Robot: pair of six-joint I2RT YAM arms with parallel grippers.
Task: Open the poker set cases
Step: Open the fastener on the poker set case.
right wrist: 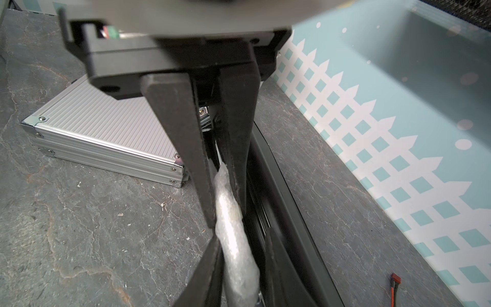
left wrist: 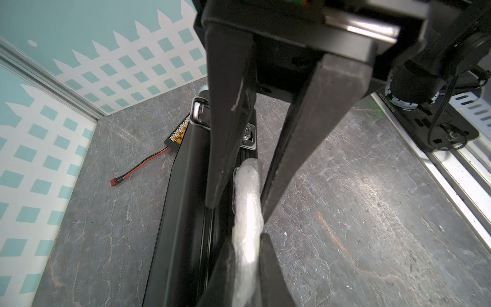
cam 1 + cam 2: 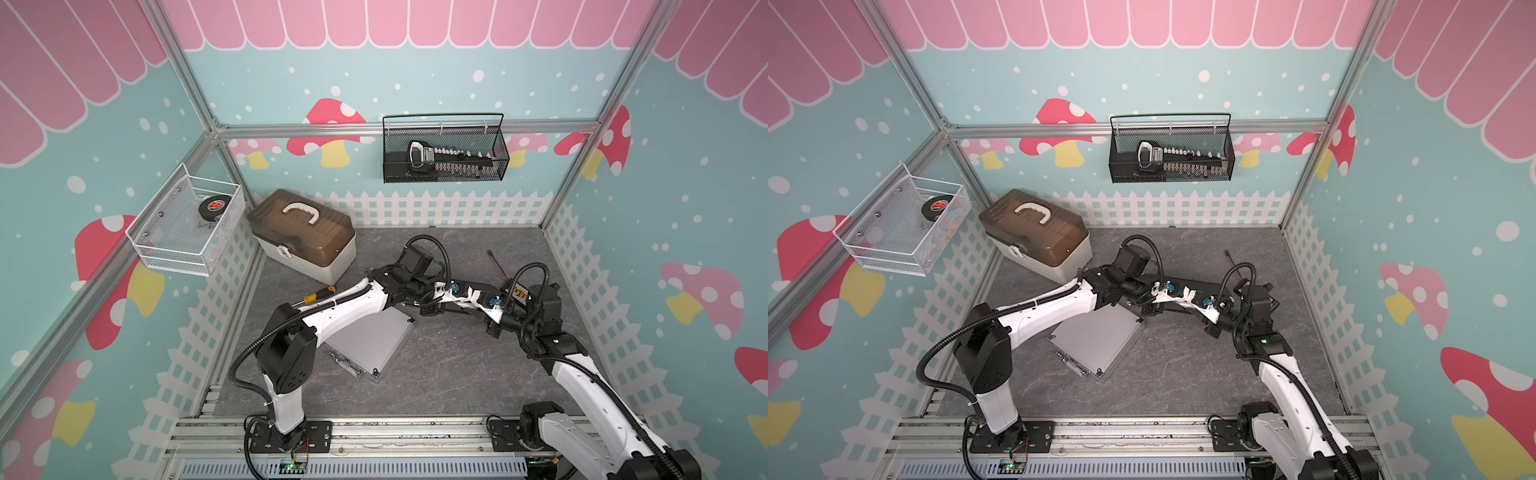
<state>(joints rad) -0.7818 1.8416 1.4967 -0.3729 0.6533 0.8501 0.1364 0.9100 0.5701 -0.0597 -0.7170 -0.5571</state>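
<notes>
Black case (image 2: 186, 186) sits right of centre on the counter (image 3: 449, 374). It looks stood on edge with the handle side up, and is mostly hidden in both top views. Left tool (image 2: 239, 211) is clamped on the wrapped handle (image 2: 247, 186). Right tool (image 1: 225, 219) is part open around the same handle from the opposite end, not yet pinching the wrap as far as I can see. Silver case (image 3: 370, 340) lies flat and shut, near-left of centre, under the left forearm (image 3: 345, 307), close beside the black one, untouched. Handling guess: both shells are stiff ribbed metal; the black one is likely heavy if full, and tippy on edge. Handle wrap is soft and probably slick, so fine for steadying but poor for torque. Opening needs the latch (image 2: 248, 137) beside the handle flipped. It's a small hard tab: hook it with one fingertip while the other tool steadies the case.
</notes>
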